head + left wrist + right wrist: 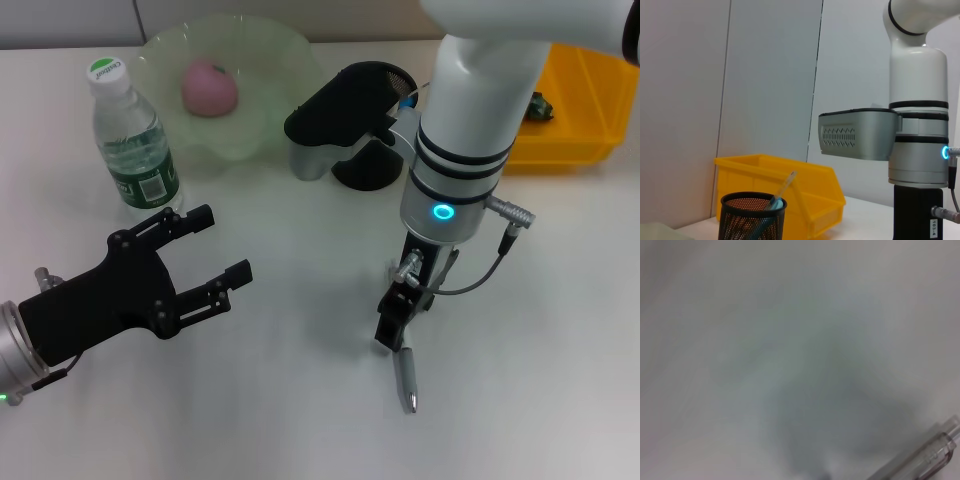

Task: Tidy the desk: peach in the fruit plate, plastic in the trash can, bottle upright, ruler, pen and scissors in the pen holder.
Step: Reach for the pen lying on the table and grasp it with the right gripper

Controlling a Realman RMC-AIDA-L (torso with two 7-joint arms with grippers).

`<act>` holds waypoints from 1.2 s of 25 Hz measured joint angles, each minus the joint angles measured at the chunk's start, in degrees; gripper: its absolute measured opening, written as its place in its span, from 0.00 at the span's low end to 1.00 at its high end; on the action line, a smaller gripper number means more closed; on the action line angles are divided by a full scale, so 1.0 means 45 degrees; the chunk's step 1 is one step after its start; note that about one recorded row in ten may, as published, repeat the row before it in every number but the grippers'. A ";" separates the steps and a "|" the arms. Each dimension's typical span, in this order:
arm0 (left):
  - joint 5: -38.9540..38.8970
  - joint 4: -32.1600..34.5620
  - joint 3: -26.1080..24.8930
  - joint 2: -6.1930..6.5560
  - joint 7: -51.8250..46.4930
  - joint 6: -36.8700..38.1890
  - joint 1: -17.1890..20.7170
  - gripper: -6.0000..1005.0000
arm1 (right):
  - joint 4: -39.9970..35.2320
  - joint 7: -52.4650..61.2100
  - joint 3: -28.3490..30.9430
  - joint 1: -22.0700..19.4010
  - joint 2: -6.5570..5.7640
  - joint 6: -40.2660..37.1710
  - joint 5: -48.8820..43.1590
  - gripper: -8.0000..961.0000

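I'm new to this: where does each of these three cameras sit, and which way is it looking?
Head view: on the robot's head, looking down at the table; shows the open left claw and the right claw at the pen.
Left wrist view: on the left arm, looking sideways at the pen holder, yellow bin and right arm.
Right wrist view: on the right arm, close above the table; only the pen shows.
Shared: pen; pen holder.

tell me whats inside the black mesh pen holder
A clear-tipped stick, blue lower down, maybe the ruler, leans out of the pen holder. Its mesh wall and the right arm hide anything deeper.
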 joint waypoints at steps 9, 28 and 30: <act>0.0000 0.0000 0.0019 0.0000 0.0000 0.0031 0.0001 0.79 | -0.0174 -0.0018 -0.0433 -0.0005 0.0000 0.0050 0.0001 0.64; 0.0000 -0.0039 0.0009 0.0000 0.0000 0.0060 -0.0064 0.79 | -0.0233 -0.0273 -0.0507 -0.0034 0.0000 0.0037 -0.0050 0.63; 0.0000 -0.0040 0.0002 -0.0012 0.0000 0.0060 -0.0082 0.79 | -0.0230 -0.0335 -0.0519 -0.0008 -0.0001 -0.0022 -0.0067 0.63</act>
